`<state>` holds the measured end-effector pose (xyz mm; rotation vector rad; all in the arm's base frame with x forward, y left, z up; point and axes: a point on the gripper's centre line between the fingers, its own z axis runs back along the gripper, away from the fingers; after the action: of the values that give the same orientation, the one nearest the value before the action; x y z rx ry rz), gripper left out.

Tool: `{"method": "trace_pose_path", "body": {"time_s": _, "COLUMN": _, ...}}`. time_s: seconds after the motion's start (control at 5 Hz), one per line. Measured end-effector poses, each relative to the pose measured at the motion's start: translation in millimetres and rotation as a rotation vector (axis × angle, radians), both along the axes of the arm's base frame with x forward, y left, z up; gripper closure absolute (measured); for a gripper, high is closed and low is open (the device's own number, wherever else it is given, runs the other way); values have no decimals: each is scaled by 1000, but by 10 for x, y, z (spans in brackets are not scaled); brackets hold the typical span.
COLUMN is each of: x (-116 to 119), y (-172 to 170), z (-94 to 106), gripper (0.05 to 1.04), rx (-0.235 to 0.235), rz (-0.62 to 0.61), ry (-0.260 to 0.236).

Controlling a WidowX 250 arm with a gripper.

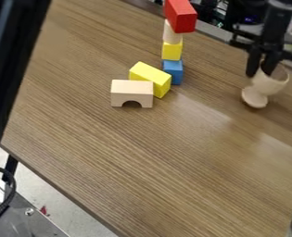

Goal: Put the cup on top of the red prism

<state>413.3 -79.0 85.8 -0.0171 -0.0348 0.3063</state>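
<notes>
At the upper right the black gripper (263, 69) hangs down at the rim of a pale wooden cup (270, 84), overlapping the left part of its bowl. The cup has a round foot and leans to the right in the view; whether its foot touches the table I cannot tell. The red prism (180, 16) lies on top of a tower at the top centre. Under it stand a pale cylinder (171, 34), a yellow block (171, 51) and, lowest, a blue block (173, 71).
A yellow block (151, 77) lies against the tower's lower left side. In front of it stands a pale arch block (131, 92). The wooden table's (154, 162) edge runs diagonally at the lower left, and a dark post (15, 55) crosses the left side.
</notes>
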Motion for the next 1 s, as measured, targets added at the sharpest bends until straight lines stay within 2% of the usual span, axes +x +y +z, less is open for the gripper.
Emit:
{"method": "trace_pose_path", "body": {"time_s": 0.2, "x": -2, "y": 181, "z": 297, "gripper": 933, "rx": -31, "rz": 71, "ry": -27}}
{"method": "trace_pose_path", "body": {"time_s": 0.4, "x": 34, "y": 319, "z": 542, "gripper": 933, "rx": -91, "rz": 138, "ry": -69}}
{"method": "trace_pose_path", "body": {"time_s": 0.8, "x": 134, "y": 661, "z": 913, "gripper": 933, "rx": -195, "rz": 256, "ry": -154}}
{"method": "trace_pose_path", "body": {"time_s": 1.0, "x": 164, "y": 816, "z": 1027, "gripper": 933, "rx": -226, "rz": 304, "ry": -180}}
